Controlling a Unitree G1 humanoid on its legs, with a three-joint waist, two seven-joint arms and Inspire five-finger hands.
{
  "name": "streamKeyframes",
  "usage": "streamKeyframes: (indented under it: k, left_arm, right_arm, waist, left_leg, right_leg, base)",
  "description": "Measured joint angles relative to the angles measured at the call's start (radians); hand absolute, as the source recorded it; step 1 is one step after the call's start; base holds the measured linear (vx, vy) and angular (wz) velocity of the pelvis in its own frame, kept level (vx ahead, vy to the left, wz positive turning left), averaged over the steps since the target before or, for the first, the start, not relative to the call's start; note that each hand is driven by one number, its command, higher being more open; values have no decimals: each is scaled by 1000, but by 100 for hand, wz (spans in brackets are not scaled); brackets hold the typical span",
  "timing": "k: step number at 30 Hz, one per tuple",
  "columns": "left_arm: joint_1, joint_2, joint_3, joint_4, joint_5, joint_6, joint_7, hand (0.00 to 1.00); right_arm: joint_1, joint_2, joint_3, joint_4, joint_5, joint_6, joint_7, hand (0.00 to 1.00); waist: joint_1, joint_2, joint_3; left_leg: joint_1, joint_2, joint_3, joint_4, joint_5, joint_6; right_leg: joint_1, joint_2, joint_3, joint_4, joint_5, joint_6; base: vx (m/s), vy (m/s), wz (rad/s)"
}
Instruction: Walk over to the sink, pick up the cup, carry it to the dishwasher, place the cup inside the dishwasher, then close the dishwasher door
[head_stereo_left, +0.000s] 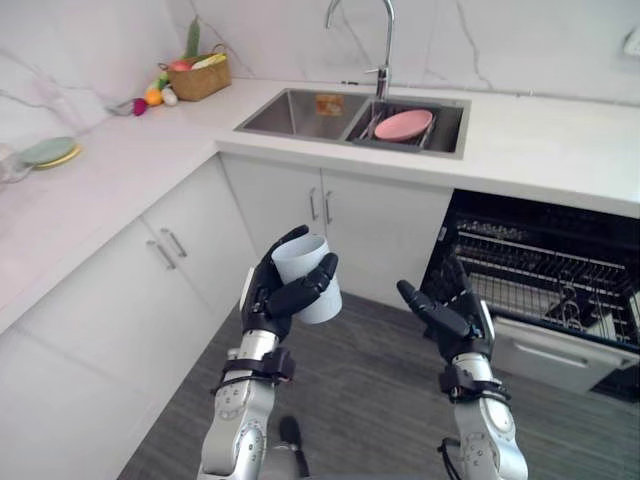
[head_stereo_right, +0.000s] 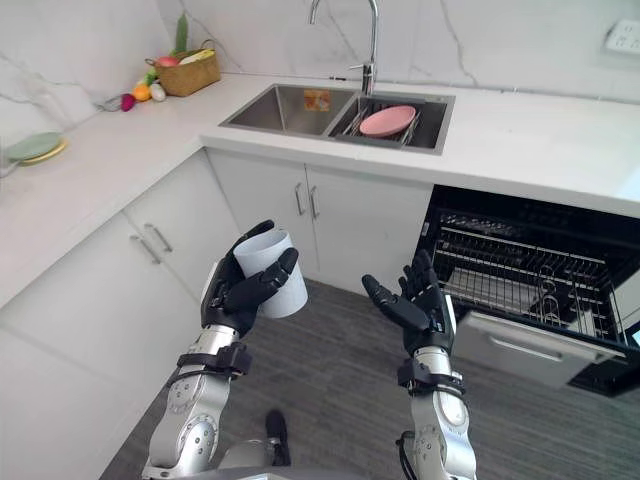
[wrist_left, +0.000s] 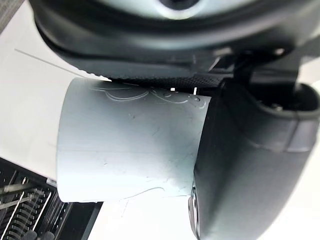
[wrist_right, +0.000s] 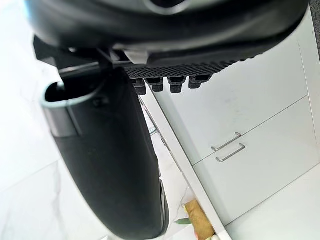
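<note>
A pale grey-white cup (head_stereo_left: 308, 278) is held upright in front of me over the floor, with my left hand (head_stereo_left: 272, 295) shut round it, thumb across its front. The left wrist view has the cup (wrist_left: 127, 145) pressed against the palm, thumb (wrist_left: 250, 165) alongside. My right hand (head_stereo_left: 450, 315) hovers open, fingers spread, holding nothing, just left of the dishwasher. The dishwasher (head_stereo_left: 545, 275) stands open under the counter at the right, its wire rack (head_stereo_left: 540, 270) pulled partly out. The sink (head_stereo_left: 300, 115) lies in the counter beyond.
A pink plate (head_stereo_left: 404, 124) rests in the sink's right basin under the faucet (head_stereo_left: 380, 40). A basket of fruit (head_stereo_left: 196, 75) and green and yellow plates (head_stereo_left: 48, 152) sit on the left counter. White cabinets (head_stereo_left: 170, 270) line the corner; grey floor (head_stereo_left: 370, 390) lies below.
</note>
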Motion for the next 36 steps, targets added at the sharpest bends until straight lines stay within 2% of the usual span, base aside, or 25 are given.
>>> streamKeyframes:
  k: [1,4,6,7,8,9,11,12,13,14,15,16,17,19,20,24,26,28,29,30,31,32,33,34,36]
  left_arm:
    - [-2,3,11,0,0,0,-1,0]
    - [-22,3,22,0,1,0,-7,0]
    - [-72,19,35,4,9,-2,-27,0]
    - [-81,26,41,10,16,-3,-26,0]
    - [-84,29,48,21,26,-3,-23,0]
    - [-84,32,46,23,37,-4,-17,0]
    - [-87,42,42,24,38,-15,-15,0]
    - [-91,51,34,24,38,-15,-16,0]
    - [-93,55,30,25,38,-15,-19,0]
    - [-94,60,27,26,40,-17,-26,0]
    - [-93,66,27,29,52,-18,-28,0]
    - [-94,71,27,31,59,-21,-28,0]
    - [-98,53,21,55,70,-29,-28,0]
    - [-138,40,-31,93,78,-28,-28,0]
    - [-151,41,-51,102,79,-28,-28,0]
    - [-206,40,-150,113,84,-28,-45,0]
    - [-222,40,-180,105,94,-30,-46,0]
    - [-226,32,-189,93,94,-35,-43,0]
    - [-226,13,-187,81,93,-39,-40,0]
    - [-218,-6,-175,61,93,-42,-36,0]
    - [-209,-13,-169,50,93,-44,-32,0]
    - [-192,-19,-160,37,92,-51,-25,0]
    - [-180,-16,-156,29,88,-58,-24,0]
    - [-173,-14,-152,26,88,-61,-24,0]
    - [-117,-16,-161,-11,91,-88,-25,0]
  right_arm:
    - [-7,-1,-12,8,-2,0,2,100]
    - [-19,1,-56,48,-1,0,0,100]
    - [-31,17,-95,97,-4,0,-12,100]
    - [-34,21,-96,109,-7,0,-18,100]
    - [-32,26,-88,129,-18,0,-24,100]
    - [-25,26,-67,140,-27,0,-28,100]
    - [-24,34,-33,133,-38,0,-28,100]
    - [-24,42,-24,118,-38,1,-26,100]
    - [-23,45,-21,108,-38,1,-25,100]
    - [-24,45,-14,89,-37,1,-17,100]
    - [-21,44,-3,59,-37,1,-12,100]
    - [-18,43,3,42,-38,1,-9,100]
    - [-25,23,3,23,-38,-1,3,100]
    - [-28,-2,-5,-1,-37,-6,-6,100]
    - [-28,-3,-11,-3,-37,-6,-12,100]
    - [-27,7,-41,-81,-34,-8,-90,100]
    - [-25,7,-67,-146,-33,-19,-100,100]
    - [-17,11,-99,-213,-31,-35,-98,100]
    - [0,11,-118,-271,-31,-47,-96,100]
    - [18,11,-122,-328,-32,-59,-96,100]
    - [26,12,-122,-350,-31,-69,-95,100]
    - [36,18,-121,-377,-31,-83,-95,100]
    - [38,31,-118,-390,-22,-98,-95,100]
    - [40,35,-115,-398,-11,-101,-95,100]
    - [40,38,-96,-428,-1,-112,-98,100]
  waist:
    - [-6,-4,-2]
    - [-9,-6,-8]
    - [-23,-37,-1]
    - [-25,-39,-1]
    - [-30,-30,2]
    - [-37,-24,5]
    - [-52,-21,8]
    - [-56,-16,11]
    - [-58,-14,12]
    - [-58,-13,13]
    - [-56,-28,4]
    - [-57,-49,-6]
    - [-55,-28,-9]
    - [-64,2,6]
    - [-69,2,8]
    - [-87,12,14]
    - [-98,15,12]
    - [-101,26,8]
    - [-101,52,9]
    - [-98,72,22]
    - [-97,77,26]
    - [-83,91,23]
    - [-70,82,28]
    - [-65,78,31]
    - [-38,75,31]
  left_leg:
    - [-10,-18,-1,75,-68,17]
    - [30,-65,-19,87,-135,36]
    - [119,-133,-37,32,-171,56]
    - [145,-143,-36,21,-182,61]
    - [204,-146,-32,1,-204,67]
    - [268,-142,-26,-36,-223,74]
    - [335,-124,-3,-73,-242,61]
    - [373,-106,19,-89,-254,48]
    - [387,-97,30,-92,-258,34]
    - [420,-88,61,-110,-269,14]
    - [455,-102,84,-127,-282,-7]
    - [469,-116,92,-134,-289,-13]
    - [485,-110,108,-144,-300,-23]
    - [490,-83,102,-148,-305,-27]
    - [491,-79,100,-148,-306,-27]
    - [517,-62,98,-107,-305,-28]
    - [489,-47,97,28,-304,-30]
    - [401,3,95,258,-281,-67]
    - [317,62,64,456,-228,-96]
    - [236,105,19,650,-122,-91]
    - [200,121,-9,729,-85,-98]
    - [145,127,-68,816,-136,-94]
    - [104,101,-115,811,-208,-88]
    - [90,82,-131,779,-238,-80]
    - [73,4,-204,516,-318,-66]
  right_leg:
    - [10,-25,0,16,53,8]
    - [5,-50,-11,111,158,24]
    - [-137,-102,5,476,304,86]
    - [-197,-116,1,597,294,71]
    - [-296,-127,-32,768,238,-13]
    - [-371,-112,-67,812,189,-65]
    - [-476,-61,-118,738,125,-63]
    - [-517,-38,-195,620,105,-63]
    - [-531,-30,-239,545,106,-64]
    - [-541,-15,-332,383,128,-67]
    - [-538,-1,-420,229,248,-96]
    - [-538,-2,-451,185,298,-161]
    - [-519,19,-464,156,259,-212]
    - [-505,69,-456,108,259,-212]
    - [-503,79,-455,101,258,-213]
    - [-482,118,-404,100,225,-204]
    - [-464,131,-364,89,202,-189]
    - [-442,156,-331,55,198,-192]
    - [-418,192,-313,31,197,-195]
    - [-386,235,-272,22,193,-213]
    - [-373,256,-253,22,189,-220]
    - [-348,291,-201,22,179,-231]
    - [-319,301,-145,20,174,-239]
    - [-310,300,-115,19,172,-241]
    - [-286,295,27,19,162,-233]
  base:
    - [493,318,5]
    - [446,308,26]
    - [369,282,41]
    - [318,218,5]
    - [240,134,-19]
    - [289,152,-27]
    - [235,58,-45]
    - [232,13,-56]
    - [254,-8,-63]
    - [296,-11,-72]
    - [336,-12,-75]
    - [473,-16,-84]
    - [400,-15,-69]
    - [326,-38,-48]
    - [248,-55,-27]
    - [195,-49,-47]
    - [145,-29,-55]
    - [136,-16,-52]
    - [196,4,-75]
    - [206,24,-82]
    - [217,71,-113]
    - [227,108,-144]
    - [223,110,-149]
    - [186,111,-162]
    - [173,139,-168]
